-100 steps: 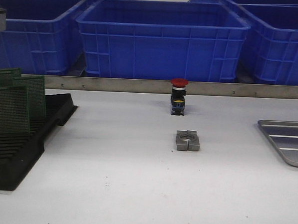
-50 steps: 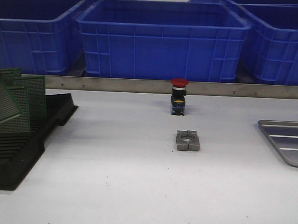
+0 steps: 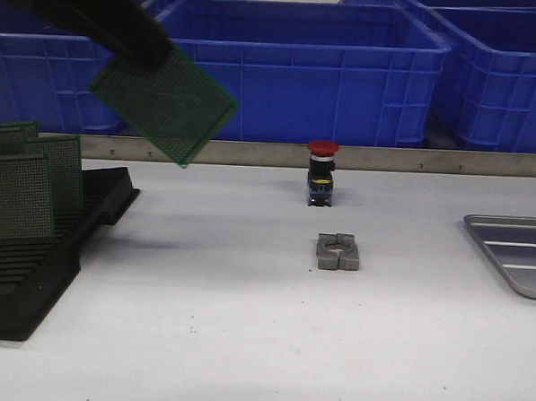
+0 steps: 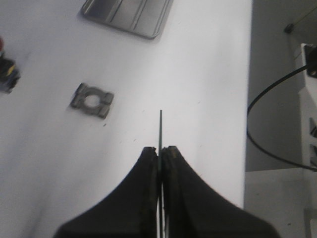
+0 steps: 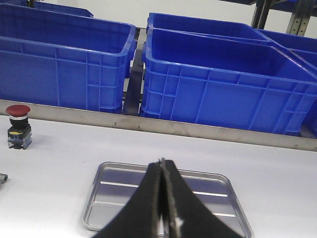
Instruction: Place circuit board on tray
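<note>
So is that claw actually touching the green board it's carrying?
Touching. In the left wrist view, the left gripper has its fingers closed on the circuit board's thin edge.

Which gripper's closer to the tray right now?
Right. The right gripper hangs shut just before the tray; the left gripper holds the circuit board far across the table.

One tray [image 3: 517,254] lies on the table [image 3: 242,343]. One circuit board [image 3: 165,103] hangs in the air, and at least three more circuit boards [image 3: 18,196] stand in one black rack [image 3: 30,273]. There is one red push button [image 3: 322,172] and one grey metal bracket [image 3: 338,252]. The front view shows at least six blue bins [image 3: 293,72].
</note>
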Tool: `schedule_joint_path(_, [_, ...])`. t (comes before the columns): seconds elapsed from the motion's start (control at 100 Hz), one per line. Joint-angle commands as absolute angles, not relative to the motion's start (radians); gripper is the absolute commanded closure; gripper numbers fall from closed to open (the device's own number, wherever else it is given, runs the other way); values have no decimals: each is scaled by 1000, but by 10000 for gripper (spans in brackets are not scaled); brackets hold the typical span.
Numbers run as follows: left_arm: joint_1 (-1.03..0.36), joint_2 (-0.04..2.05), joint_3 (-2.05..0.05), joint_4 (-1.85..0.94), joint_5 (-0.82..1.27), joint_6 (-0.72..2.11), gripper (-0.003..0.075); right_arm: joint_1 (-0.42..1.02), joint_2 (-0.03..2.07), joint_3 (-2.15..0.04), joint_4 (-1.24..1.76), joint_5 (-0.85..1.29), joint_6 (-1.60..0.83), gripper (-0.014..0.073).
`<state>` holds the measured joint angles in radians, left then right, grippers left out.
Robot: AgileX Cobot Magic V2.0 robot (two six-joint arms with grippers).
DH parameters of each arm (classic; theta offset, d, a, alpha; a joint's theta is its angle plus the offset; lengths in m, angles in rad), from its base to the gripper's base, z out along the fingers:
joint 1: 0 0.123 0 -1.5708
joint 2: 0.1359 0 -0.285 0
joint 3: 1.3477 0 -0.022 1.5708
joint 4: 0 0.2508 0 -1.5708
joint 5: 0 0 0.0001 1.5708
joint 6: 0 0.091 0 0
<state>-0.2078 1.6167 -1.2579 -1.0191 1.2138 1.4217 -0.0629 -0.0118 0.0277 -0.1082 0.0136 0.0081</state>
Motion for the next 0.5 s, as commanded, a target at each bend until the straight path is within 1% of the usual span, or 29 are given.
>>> schedule_joint_path(0.0, [-272, 1585, -1286, -1143, 1275, 1413, 741, -63, -32, 26, -103, -56, 0, 653])
schedule_joint_path(0.12, [-345, 1594, -1286, -1174, 1275, 1413, 741, -63, -32, 26, -103, -56, 0, 653])
schedule_joint_path(0.24, [-388, 1600, -1286, -1185, 1275, 1413, 741, -63, -32, 26, -103, -56, 0, 653])
schedule_joint_path(0.38, [-397, 1600, -1286, -1193, 1275, 1413, 740, -63, -32, 26, -103, -57, 0, 653])
schedule_joint_path(0.39, [-375, 1600, -1286, -1193, 1275, 1413, 740, -63, -32, 26, -103, -58, 0, 653])
schedule_joint_path(0.49, [-375, 1600, -1286, -1195, 1275, 1413, 740, -63, -32, 26, -103, -85, 0, 652])
